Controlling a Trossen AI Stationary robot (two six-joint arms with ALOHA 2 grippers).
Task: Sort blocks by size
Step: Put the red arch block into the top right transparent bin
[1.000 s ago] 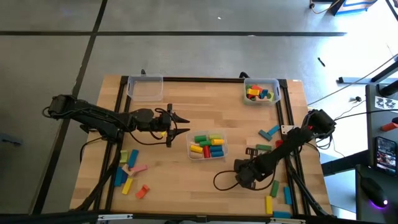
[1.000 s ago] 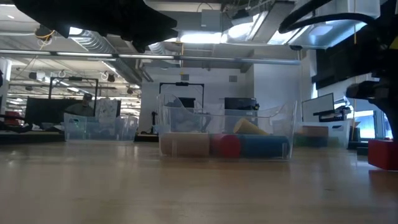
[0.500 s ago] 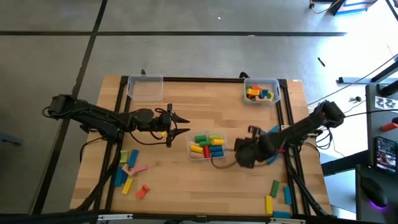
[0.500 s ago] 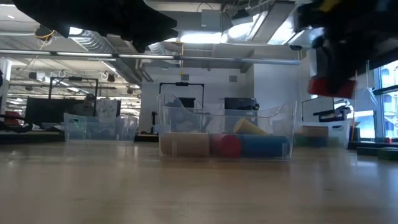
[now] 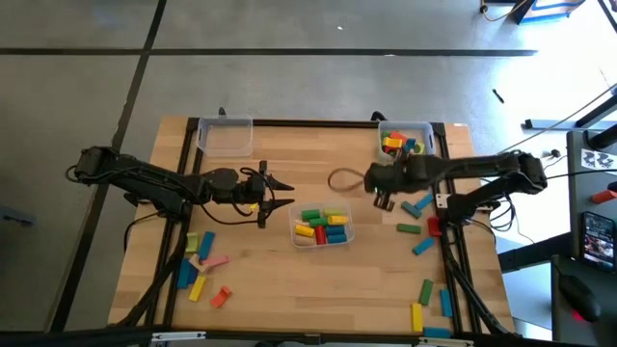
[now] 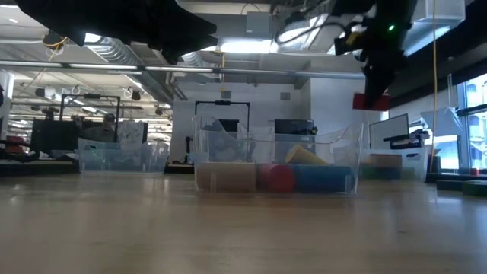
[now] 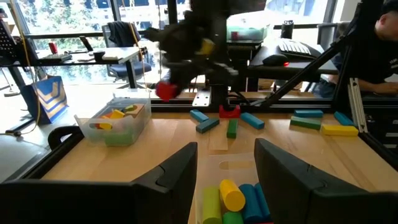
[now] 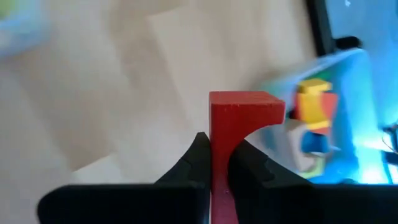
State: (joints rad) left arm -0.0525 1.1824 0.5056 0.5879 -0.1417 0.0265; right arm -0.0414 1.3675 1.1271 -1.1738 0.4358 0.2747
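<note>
Right gripper [image 5: 384,200] has swung up the table, pinching a red block [image 8: 239,118] — nearly at the far bin [image 5: 425,154]. Left gripper [image 5: 275,195] waits, fingers apart, empty.

Three clear plastic bins [image 5: 224,136] [image 5: 406,142] [image 5: 323,226] are sitting on the wooden table [image 5: 289,280]; office desks and monitors are standing beyond.

Left arm reaching in from the left edge, stretched toward the table's middle, held above the wood. Left gripper [image 5: 273,194] with jaws parted, nothing between them, fingers [image 7: 174,177] spread wide in its wrist view. Right arm extended from the right edge across to the far right part of the table, raised well off the surface. Right gripper [image 5: 383,199] clamped on a red block [image 8: 239,124].
</note>
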